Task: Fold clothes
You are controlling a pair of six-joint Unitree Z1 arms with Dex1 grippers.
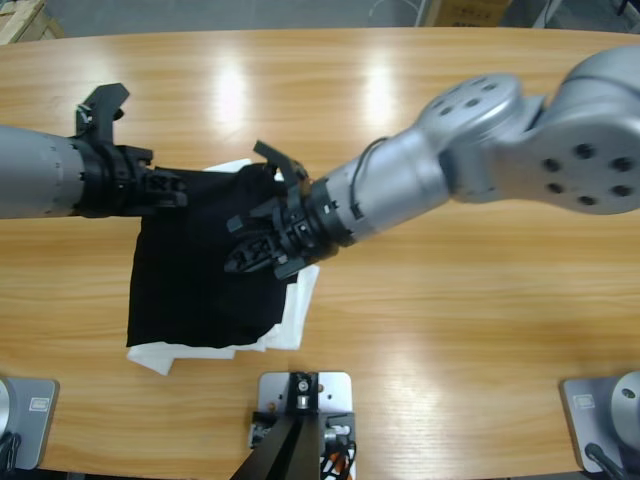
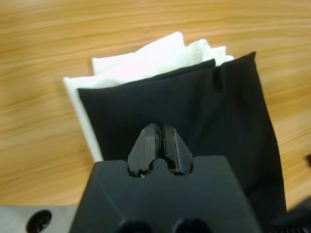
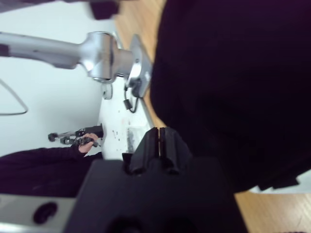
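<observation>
**Two grippers working one black shirt**

Two arms are meeting over the black polo shirt (image 1: 205, 265), lying on the white garment pile (image 1: 292, 318) left of the surface's (image 1: 450, 330) centre. The left gripper (image 2: 159, 145) is showing closed jaws above the fabric, seemingly empty. The right gripper (image 3: 159, 141) is also closed; whether cloth is pinched is unclear. Advice: confirm grips, then lift evenly.

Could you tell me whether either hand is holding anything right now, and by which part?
Left hand: shut, over the black shirt near its edge. Right hand: shut, above the shirt. Whether either has pinched cloth cannot be told.
</observation>
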